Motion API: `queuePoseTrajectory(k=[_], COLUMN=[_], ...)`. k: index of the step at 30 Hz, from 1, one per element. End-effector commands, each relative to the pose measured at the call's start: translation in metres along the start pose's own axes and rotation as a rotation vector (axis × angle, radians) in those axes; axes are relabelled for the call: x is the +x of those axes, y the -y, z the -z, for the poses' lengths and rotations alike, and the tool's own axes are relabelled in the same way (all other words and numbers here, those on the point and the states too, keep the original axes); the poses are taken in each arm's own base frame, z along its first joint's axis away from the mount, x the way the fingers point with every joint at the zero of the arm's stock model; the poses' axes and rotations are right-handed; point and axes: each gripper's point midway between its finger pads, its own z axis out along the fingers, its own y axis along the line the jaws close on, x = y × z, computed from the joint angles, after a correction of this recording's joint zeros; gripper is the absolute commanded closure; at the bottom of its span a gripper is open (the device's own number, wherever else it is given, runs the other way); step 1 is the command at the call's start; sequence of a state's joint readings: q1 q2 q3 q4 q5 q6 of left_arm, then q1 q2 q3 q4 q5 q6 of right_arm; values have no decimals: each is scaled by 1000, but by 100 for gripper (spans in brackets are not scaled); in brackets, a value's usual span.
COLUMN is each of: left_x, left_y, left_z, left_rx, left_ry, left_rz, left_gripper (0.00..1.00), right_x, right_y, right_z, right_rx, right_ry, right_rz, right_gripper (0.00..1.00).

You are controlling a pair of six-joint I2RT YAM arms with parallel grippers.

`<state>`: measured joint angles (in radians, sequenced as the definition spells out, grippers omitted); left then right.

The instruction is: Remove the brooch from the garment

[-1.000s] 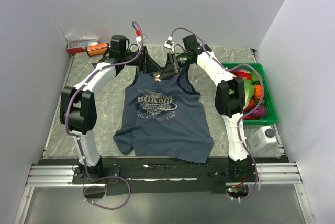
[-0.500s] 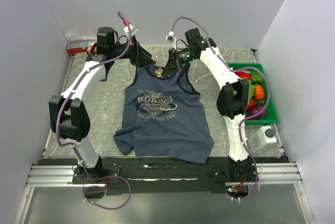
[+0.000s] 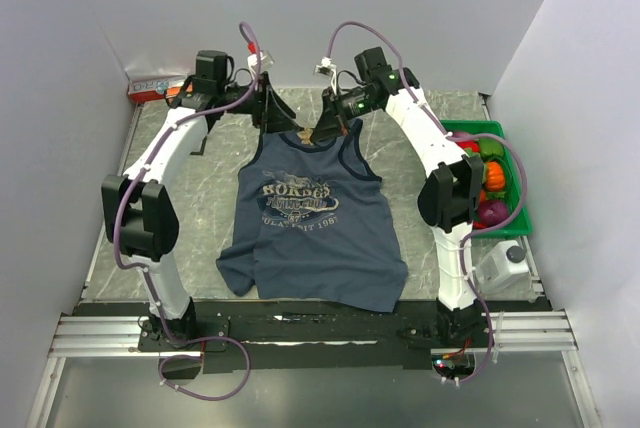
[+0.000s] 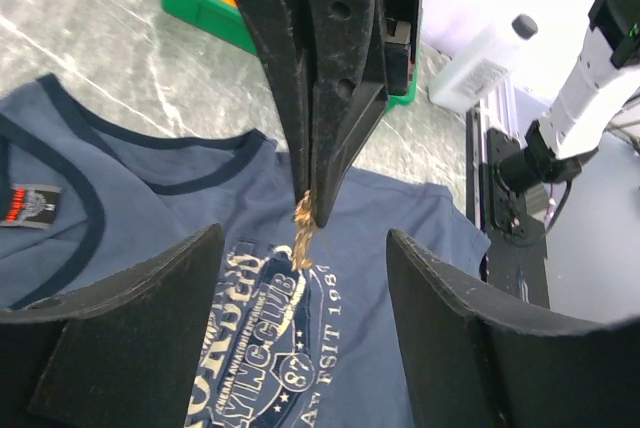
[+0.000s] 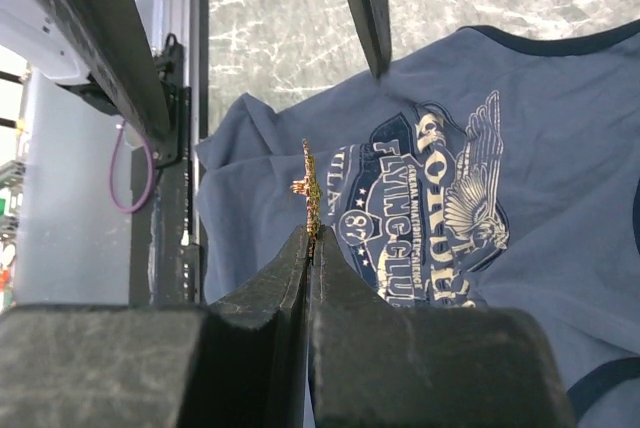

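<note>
Brooch (image 5: 311,188) now hangs clear of garment (image 3: 320,238), pinched in right fingers (image 5: 270,298); left fingers (image 4: 130,328) have spread, backed off; removal looks done.

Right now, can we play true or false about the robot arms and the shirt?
1. The right gripper is pinching the brooch. True.
2. The left gripper is squeezed shut. False: its fingers are wide apart, holding nothing.
3. The top is red. False: it is navy blue with a pale print on the chest.
4. A green bin sits on the right arm's side of the top. True.
</note>
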<state>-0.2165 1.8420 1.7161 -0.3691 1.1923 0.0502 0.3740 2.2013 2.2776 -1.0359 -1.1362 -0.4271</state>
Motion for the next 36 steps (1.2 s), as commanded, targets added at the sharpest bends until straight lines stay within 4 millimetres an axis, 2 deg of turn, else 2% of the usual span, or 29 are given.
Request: queuePoseTrajectory(k=[1, 11, 15, 22, 30, 36], left_x=[-1, 8, 11, 21, 24, 24], left_y=[17, 22, 23, 19, 16, 12], left_z=[-9, -29, -29, -27, -29, -30], left_rx=[64, 49, 45, 34, 46, 46], left_ry=[-18, -58, -75, -120, -127, -136], left_rz=[-64, -139, -153, -177, -171, -150], left_gripper=[29, 34, 39, 39, 56, 64], right_x=[-19, -20, -18, -18, -17, -15], right_y=[-28, -33, -32, -34, -35, -35], right_z=[8, 4, 3, 2, 3, 2], right_rx=[16, 10, 5, -6, -9, -10], right_ry=[4, 3, 2, 4, 2, -1], right_rz=[111, 110, 100, 94, 93, 87], right_gripper=[100, 100, 100, 100, 100, 100])
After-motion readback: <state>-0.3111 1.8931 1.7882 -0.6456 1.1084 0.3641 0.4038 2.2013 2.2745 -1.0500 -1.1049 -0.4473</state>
